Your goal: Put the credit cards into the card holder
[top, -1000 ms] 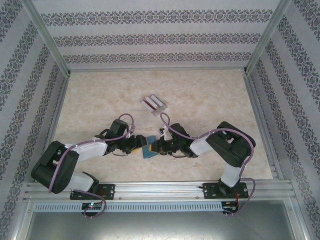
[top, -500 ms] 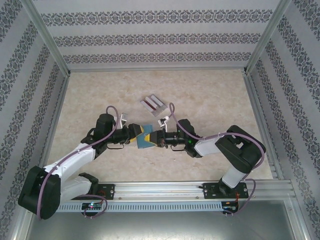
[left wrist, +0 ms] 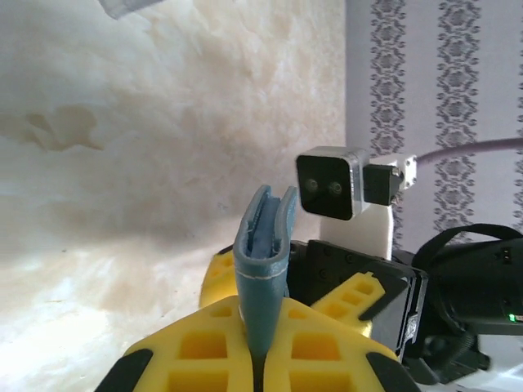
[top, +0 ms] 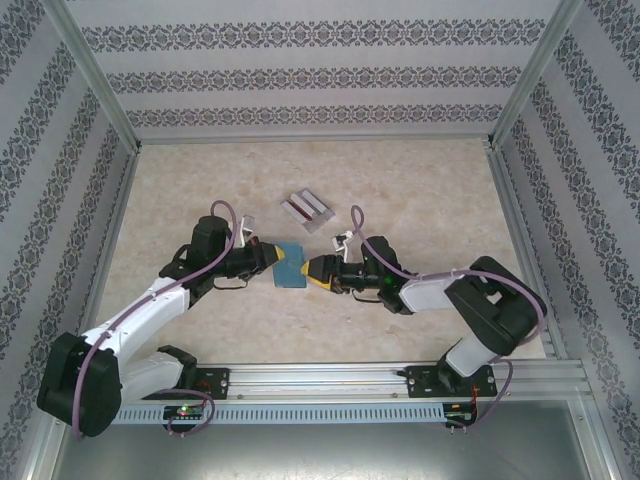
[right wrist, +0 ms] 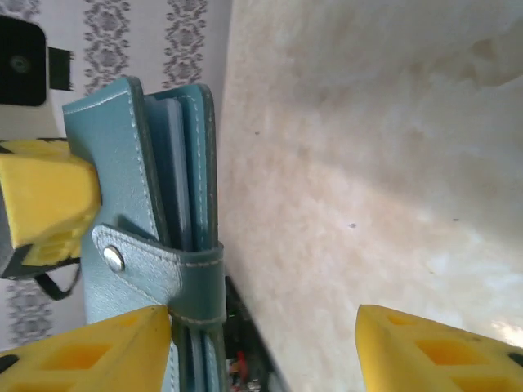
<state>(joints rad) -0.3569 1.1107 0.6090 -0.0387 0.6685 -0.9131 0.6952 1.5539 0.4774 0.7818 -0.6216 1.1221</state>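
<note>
Left gripper [left wrist: 261, 347]: its yellow fingers are pressing together at the bottom of the left wrist view, pinching the near edge of the teal card holder [left wrist: 263, 245].
Reason for the grip: it is probably steadying the wallet edge-on, with the free end pointing at the other arm so that arm can work on it.
Right gripper [right wrist: 265, 351]: its jaws are standing spread, one finger at the lower left and one at the lower right of the right wrist view. The wallet is running past the lower-left finger. Whether it is touching that finger cannot be told, and nothing is being clamped.
Card holder position: in the top view it is sitting just below the centre of the frame, between the two facing grippers. It is being held up above the table, not resting on it.
Snap tab [right wrist: 155, 261]: it is wrapping around the wallet's edge with its metal stud showing, so the wallet is likely fastened. The paler inner pockets are peeking out between the covers.
Credit cards [top: 306, 208]: they are lying together above the centre of the top view, apart from both grippers and not yet loaded.
Marbled table [top: 430, 200]: it is bearing the cards.
Likely step: the arms appear to be sharing the wallet so the tab can be undone before any card goes in.
</note>
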